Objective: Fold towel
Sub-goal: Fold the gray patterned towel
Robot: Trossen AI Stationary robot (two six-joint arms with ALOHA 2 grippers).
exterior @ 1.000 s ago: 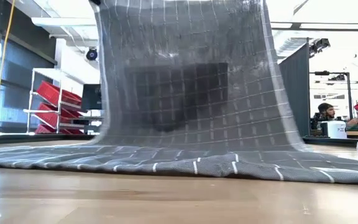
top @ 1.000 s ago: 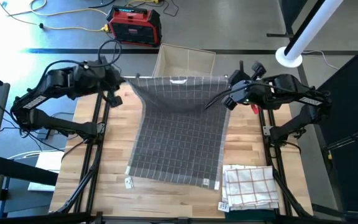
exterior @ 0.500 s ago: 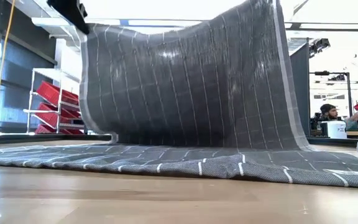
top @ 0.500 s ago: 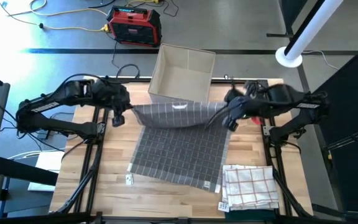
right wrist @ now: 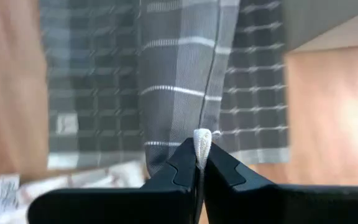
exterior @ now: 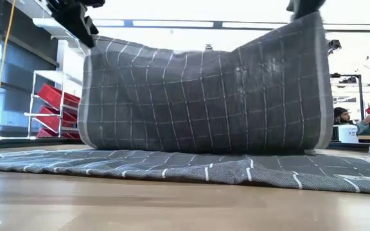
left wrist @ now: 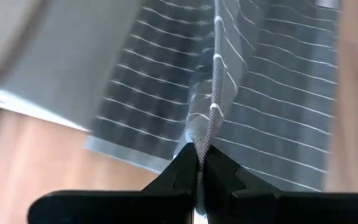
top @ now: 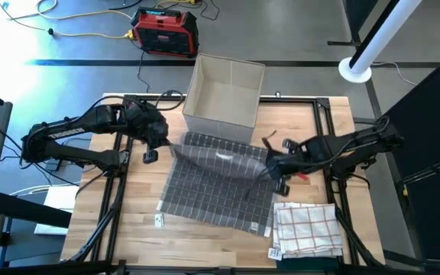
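Note:
A grey towel with thin white checks (top: 216, 191) lies with its near half flat on the wooden table (top: 140, 206). Its far edge is raised off the table and stretches between my two grippers. My left gripper (top: 163, 143) is shut on the far left corner. My right gripper (top: 272, 163) is shut on the far right corner. In the low view the raised half (exterior: 204, 102) stands like a curtain above the flat part (exterior: 172, 168), sagging a little in the middle. My left gripper pinches the towel's far left corner along its hemmed edge (left wrist: 205, 134) between both fingers, coming from the table's left. The cloth is bunched at the fingertips and hangs below them. How many layers it has, I cannot tell. My right gripper pinches the far right corner at its white hem (right wrist: 202, 138) between both fingers, coming from the table's right. The cloth hangs down from the hold, and the towel's near half stays on the table.
An open cardboard box (top: 224, 92) stands at the table's far edge, just behind the towel. A folded white towel with red checks (top: 305, 229) lies at the near right corner. A small tag (top: 159, 222) lies by the grey towel's near left corner.
Both grippers have come down and toward the table's near edge, carrying the towel's far edge with them. The raised half, which stood tall over the box, now hangs lower and over the flat half. The near edge has stayed on the table.

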